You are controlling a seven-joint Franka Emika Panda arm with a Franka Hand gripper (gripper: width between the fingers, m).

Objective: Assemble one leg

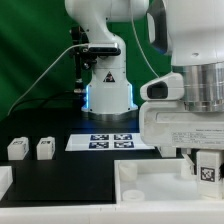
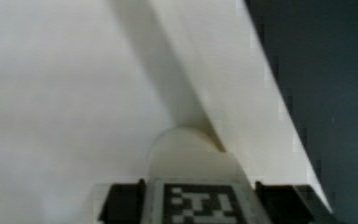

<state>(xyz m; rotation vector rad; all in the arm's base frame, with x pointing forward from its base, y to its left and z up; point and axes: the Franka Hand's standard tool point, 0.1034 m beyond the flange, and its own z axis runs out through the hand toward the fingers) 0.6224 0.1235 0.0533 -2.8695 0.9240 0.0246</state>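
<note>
From my station the biggest thing I see is the black surface (image 1: 60, 170), which fills the lower half of the exterior view. Behind it stands the arm's white base (image 1: 107, 85), near the surface's far edge. Next in size is the large white tray-like piece (image 1: 160, 187) with raised rims, lying at the near edge toward the exterior view's right corner. A smaller white part (image 1: 4, 181) pokes in at the near edge on the exterior view's left (I can't make out its full shape, since the frame cuts it off).

The marker board (image 1: 108, 141) lies flat just in front of the base, its tags facing up. Two loose legs (image 1: 31, 148) sit side by side toward the exterior view's left edge, close together but apart from the board.

The hand (image 1: 206, 168) hangs over the tray's right part, and its fingers are closed around the leg (image 1: 208, 172), tag face showing. In the wrist view that same leg (image 2: 197, 203) sits pinched between the dark fingers (image 2: 119, 201), just inside the tray's raised rim (image 2: 211, 70).
</note>
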